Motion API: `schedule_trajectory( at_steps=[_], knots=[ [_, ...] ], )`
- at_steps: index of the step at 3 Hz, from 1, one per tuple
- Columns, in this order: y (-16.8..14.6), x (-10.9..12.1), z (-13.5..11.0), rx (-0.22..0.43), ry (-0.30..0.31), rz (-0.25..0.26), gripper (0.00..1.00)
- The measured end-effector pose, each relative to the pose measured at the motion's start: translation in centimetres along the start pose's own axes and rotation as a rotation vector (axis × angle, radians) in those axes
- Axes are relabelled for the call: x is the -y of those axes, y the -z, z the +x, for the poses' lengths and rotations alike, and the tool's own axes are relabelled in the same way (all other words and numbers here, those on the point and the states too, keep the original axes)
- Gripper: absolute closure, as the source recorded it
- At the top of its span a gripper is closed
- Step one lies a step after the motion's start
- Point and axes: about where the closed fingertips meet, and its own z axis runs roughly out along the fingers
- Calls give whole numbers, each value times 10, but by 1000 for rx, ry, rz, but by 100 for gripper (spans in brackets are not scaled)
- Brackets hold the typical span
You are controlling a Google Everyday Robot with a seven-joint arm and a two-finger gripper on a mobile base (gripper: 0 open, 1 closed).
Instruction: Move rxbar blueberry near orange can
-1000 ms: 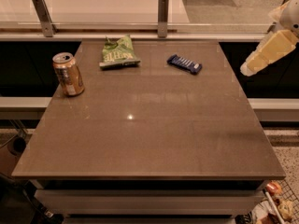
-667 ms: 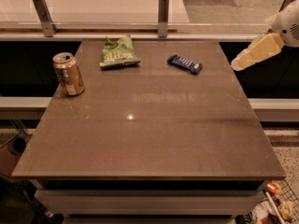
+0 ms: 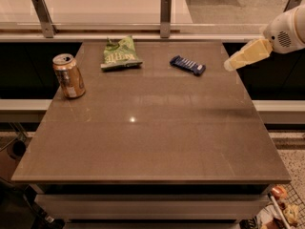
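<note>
The rxbar blueberry (image 3: 188,65), a small flat dark blue bar with white lettering, lies on the brown table (image 3: 152,142) at the back right. The orange can (image 3: 69,75) stands upright near the table's left edge, far to the left of the bar. My gripper (image 3: 231,64), with pale yellow fingers, hangs in the air just past the table's right edge, a little to the right of the bar and not touching it.
A green chip bag (image 3: 119,54) lies at the back of the table, between the can and the bar. A low glass rail with metal posts (image 3: 165,9) runs behind the table. Dark gaps border the table on both sides.
My gripper has moved left and down, from well off the table's right side to close beside the bar. The bar, can and bag have not moved.
</note>
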Motion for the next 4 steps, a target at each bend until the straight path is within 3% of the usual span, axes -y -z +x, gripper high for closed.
schedule_trajectory(
  at_steps=[1,4],
  knots=[
    [-12,2,-2,29,-16,-24,0],
    [-102,-6,-5,248,-108,-188,0]
  ],
)
